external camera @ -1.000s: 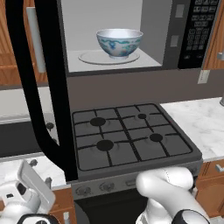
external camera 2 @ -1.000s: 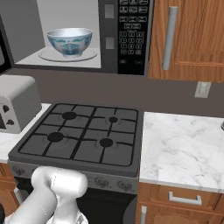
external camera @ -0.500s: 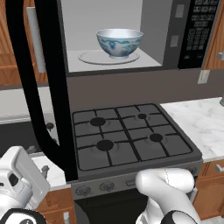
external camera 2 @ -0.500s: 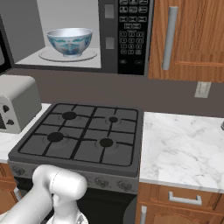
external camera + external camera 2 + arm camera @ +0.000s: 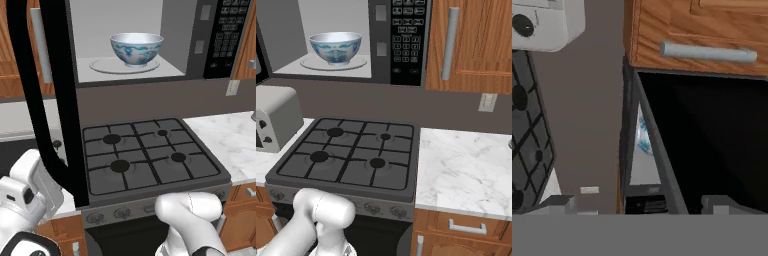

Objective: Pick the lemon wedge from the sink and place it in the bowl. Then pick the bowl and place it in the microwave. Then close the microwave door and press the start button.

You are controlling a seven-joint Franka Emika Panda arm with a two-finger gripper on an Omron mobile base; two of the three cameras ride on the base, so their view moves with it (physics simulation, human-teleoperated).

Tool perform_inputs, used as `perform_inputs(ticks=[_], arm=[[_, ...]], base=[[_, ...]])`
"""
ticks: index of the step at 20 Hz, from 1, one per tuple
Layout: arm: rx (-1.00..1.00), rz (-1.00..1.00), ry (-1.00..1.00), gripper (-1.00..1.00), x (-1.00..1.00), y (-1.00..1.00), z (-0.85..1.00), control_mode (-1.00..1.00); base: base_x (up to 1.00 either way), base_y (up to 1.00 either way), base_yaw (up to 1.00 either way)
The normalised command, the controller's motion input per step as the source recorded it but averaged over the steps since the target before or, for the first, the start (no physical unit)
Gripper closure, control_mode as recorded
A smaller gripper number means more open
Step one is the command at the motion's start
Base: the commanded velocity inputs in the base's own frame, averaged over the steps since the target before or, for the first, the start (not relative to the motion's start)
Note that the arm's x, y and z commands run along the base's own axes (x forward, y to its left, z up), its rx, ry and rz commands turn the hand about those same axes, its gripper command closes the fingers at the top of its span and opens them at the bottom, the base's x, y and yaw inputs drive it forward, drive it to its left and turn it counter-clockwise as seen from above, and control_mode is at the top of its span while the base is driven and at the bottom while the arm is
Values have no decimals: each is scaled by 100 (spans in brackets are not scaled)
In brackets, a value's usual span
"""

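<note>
The two-finger gripper (image 5: 639, 202) stands with its two grey tips wide apart, nothing between them, aimed at the wide black-framed microwave door (image 5: 707, 140), which is swung open. Through the gap beside the door's edge shows a sliver of the one round white porcelain bowl with blue-green pattern (image 5: 136, 48). It sits upright on the round glass plate (image 5: 102, 65) inside the large black microwave (image 5: 381, 42), above a dark four-burner gas stove (image 5: 145, 160). One small silver box oven (image 5: 273, 117) stands left of the stove.
</note>
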Motion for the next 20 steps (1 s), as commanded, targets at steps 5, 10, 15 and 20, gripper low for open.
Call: perform_inputs(ticks=[5,10,15,20], arm=[[20,0,-21,-100,-30,-90,65,-100],[20,0,-18,-100,-31,-100,66,-100],[20,0,-16,-100,-37,-100,60,-100],[17,0,-11,-100,-16,-94,57,-100]], base=[[0,0,0],[0,0,0],[0,0,0],[0,0,0]])
